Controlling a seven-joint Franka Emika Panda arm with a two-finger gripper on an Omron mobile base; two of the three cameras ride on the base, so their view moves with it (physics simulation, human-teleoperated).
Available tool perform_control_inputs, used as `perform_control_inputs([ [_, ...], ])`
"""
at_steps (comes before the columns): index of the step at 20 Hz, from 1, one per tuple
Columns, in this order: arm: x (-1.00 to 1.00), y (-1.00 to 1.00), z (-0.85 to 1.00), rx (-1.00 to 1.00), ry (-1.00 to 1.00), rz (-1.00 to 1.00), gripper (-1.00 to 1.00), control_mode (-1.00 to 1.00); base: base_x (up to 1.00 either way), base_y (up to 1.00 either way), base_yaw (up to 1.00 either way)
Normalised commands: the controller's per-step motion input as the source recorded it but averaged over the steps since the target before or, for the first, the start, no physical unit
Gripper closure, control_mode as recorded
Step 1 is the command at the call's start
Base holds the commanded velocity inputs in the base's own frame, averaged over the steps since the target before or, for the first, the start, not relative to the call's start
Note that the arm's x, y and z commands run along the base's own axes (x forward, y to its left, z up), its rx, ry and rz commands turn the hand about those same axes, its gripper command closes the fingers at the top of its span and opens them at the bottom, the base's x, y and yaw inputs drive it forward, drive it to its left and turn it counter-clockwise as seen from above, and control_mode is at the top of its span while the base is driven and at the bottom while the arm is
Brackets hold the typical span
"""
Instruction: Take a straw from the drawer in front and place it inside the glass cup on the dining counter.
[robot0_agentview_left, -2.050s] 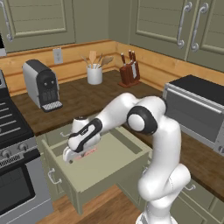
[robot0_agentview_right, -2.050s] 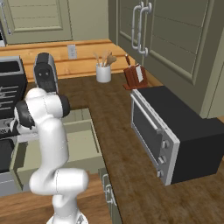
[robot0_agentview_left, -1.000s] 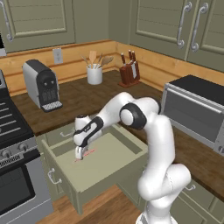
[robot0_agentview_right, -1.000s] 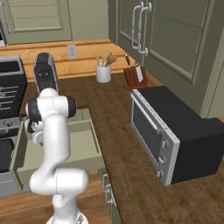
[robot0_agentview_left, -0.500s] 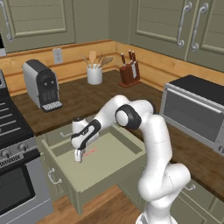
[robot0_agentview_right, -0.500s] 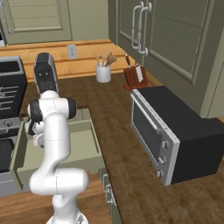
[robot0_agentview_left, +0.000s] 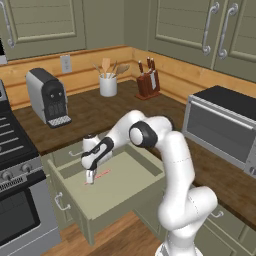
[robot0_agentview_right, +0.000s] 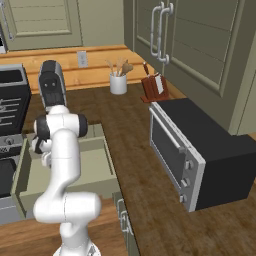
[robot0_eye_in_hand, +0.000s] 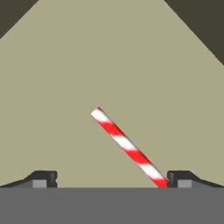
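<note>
The drawer (robot0_agentview_left: 131, 176) stands pulled out below the counter, and its pale floor (robot0_eye_in_hand: 109, 65) fills the space ahead of the hand. A red-and-white striped straw (robot0_eye_in_hand: 129, 148) lies flat on that floor, slanting from the middle down toward the right fingertip (robot0_eye_in_hand: 181, 178). In the left base view the straw (robot0_agentview_left: 101, 174) rests just beside my gripper (robot0_agentview_left: 90, 178), which points down into the drawer. My gripper (robot0_eye_in_hand: 112, 179) is open, low over the floor, with nothing between its fingers. The glass cup and the dining counter are out of view.
On the wooden counter stand a coffee machine (robot0_agentview_left: 47, 97), a white utensil holder (robot0_agentview_left: 107, 85) and a knife block (robot0_agentview_left: 148, 82). A toaster oven (robot0_agentview_left: 222, 125) sits at the right. A stove (robot0_agentview_left: 15, 165) borders the drawer (robot0_agentview_right: 95, 165) on the left.
The hand has moved right and sunk lower into the drawer, ending close over the straw. The jaws have stayed open.
</note>
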Motion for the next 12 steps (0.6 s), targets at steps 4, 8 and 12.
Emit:
perform_control_inputs([
  [4, 0.14, 0.00, -0.18, 0.01, -0.01, 0.04, -1.00, -1.00, 0.00, 0.00, 0.00],
  [8, 0.08, 0.00, -0.20, 0.01, -0.01, 0.04, -1.00, -1.00, 0.00, 0.00, 0.00],
  [12, 0.07, 0.00, -0.19, 0.00, -0.01, 0.04, -1.00, -1.00, 0.00, 0.00, 0.00],
])
